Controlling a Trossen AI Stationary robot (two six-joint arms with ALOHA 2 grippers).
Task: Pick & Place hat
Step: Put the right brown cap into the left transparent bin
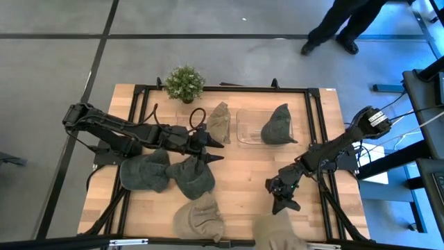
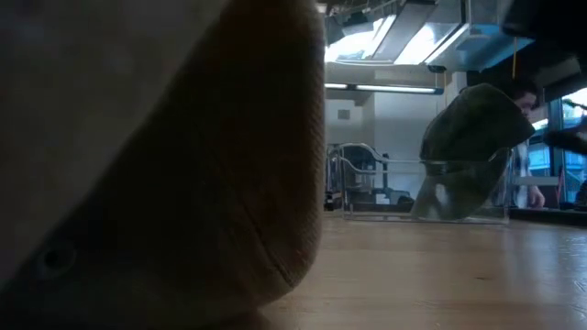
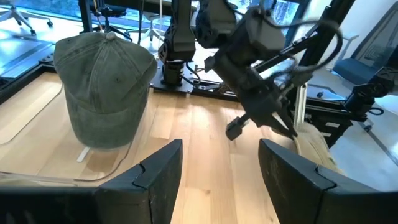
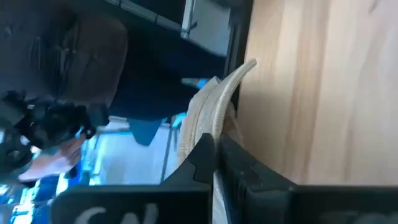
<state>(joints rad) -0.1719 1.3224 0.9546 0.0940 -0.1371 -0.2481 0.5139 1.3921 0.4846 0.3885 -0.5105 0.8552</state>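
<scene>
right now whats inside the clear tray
One dark green hat sits in the clear tray, leaning on its right side. The tray floor under the hat is covered.

Grey-green hat (image 1: 278, 125), pale wooden table (image 1: 243, 173)

Matt cloth hats (image 1: 145, 171), smooth wood table (image 1: 243, 177)

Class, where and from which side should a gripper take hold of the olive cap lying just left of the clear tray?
Probably the olive cap by its bunched crown, from straight above: it lies slumped and soft, so there is loose cloth to pinch. The clear tray crowds its right side.
</scene>
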